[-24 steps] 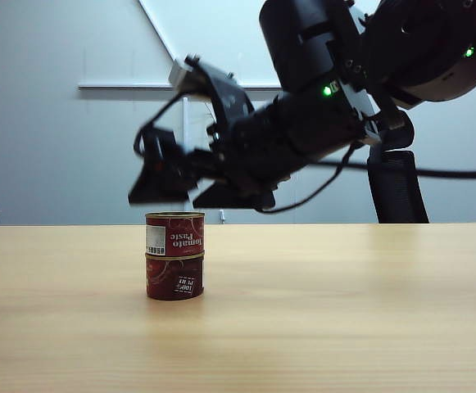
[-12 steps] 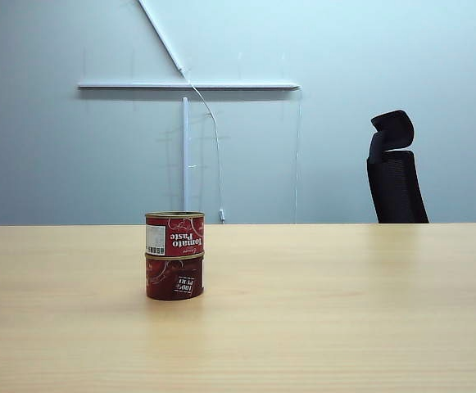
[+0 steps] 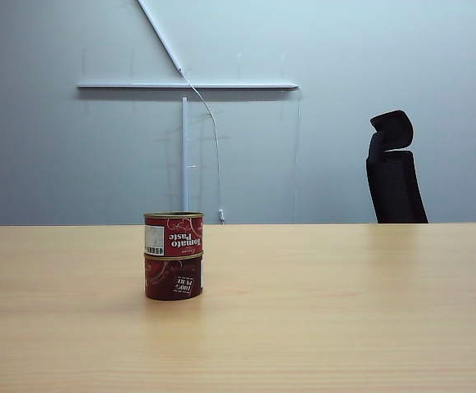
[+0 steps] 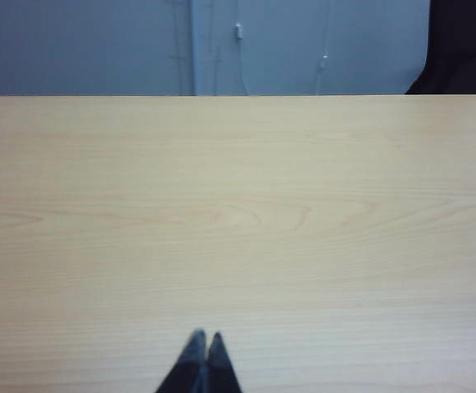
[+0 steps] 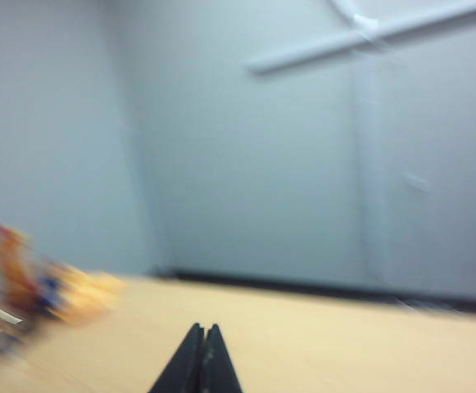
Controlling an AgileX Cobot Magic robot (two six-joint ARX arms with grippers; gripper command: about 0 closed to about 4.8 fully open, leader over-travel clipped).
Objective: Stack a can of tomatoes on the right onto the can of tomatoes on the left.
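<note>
1. Tabletop [image 3: 344,311]: pale wood, seen side-on in the exterior view.
2. Two red tomato cans stand stacked left of centre. Upper can [image 3: 173,235] sits squarely on lower can [image 3: 173,277], rims touching, both upright. Upper label reads "Tomato Paste" upside down, with a white barcode patch on its left side.
3. No arm appears in the exterior view; nothing touches the stack.
4. Left claw [image 4: 204,350]: dark fingertips pressed together, clenched on nothing, held well above bare wood in the left wrist view. Cans not visible in that view.
5. Right claw [image 5: 203,344]: tips likewise clenched together, empty. Right wrist view is blurred; the claw is raised over the tabletop, facing the grey wall [image 5: 303,164]. A smeared orange-red cluster [image 5: 33,286] shows at the table edge, too blurred to identify.
6. Background: black office chair [image 3: 395,172] behind the far edge, right of the stack.
</note>
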